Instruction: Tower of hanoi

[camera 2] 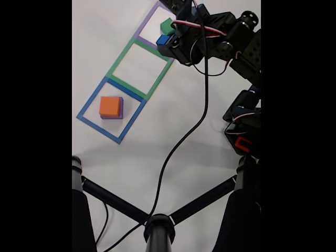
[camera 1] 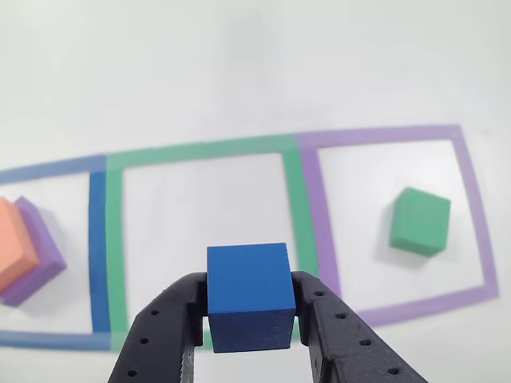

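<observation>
A blue cube (camera 1: 249, 294) is clamped between my black fingers (camera 1: 172, 327), held above the white table over the green-taped square (camera 1: 204, 231). My gripper (camera 1: 249, 315) is shut on it. In the fixed view the blue cube (camera 2: 161, 40) hangs at the gripper tip near the boundary of the green square (camera 2: 139, 68) and the purple square (camera 2: 156, 26). A green cube (camera 1: 420, 221) sits inside the purple-taped square (camera 1: 399, 215). An orange block (camera 1: 14, 243) lies on a purple block (camera 1: 44, 255) in the blue-taped square (camera 2: 110, 109).
The arm's body with servos and cables (camera 2: 231, 47) stands at the right of the fixed view. A black cable (camera 2: 184, 136) runs down across the table. A black tripod-like stand (camera 2: 157, 226) spreads along the bottom.
</observation>
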Robot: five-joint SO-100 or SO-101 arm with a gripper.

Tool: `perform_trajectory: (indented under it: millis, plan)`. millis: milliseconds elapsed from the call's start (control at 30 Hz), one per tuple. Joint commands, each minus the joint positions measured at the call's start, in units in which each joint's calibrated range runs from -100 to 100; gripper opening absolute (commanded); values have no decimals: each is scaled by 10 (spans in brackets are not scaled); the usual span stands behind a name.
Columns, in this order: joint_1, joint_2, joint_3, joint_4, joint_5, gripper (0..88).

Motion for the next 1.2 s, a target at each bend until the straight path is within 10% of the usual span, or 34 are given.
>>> perform_trajectory:
  millis: [0,567,1167]
  plan:
    - [-8,18,128,-241,0,1]
    - [-39,379,336,-927,0,1]
    - [-34,632,266,-1120,0,1]
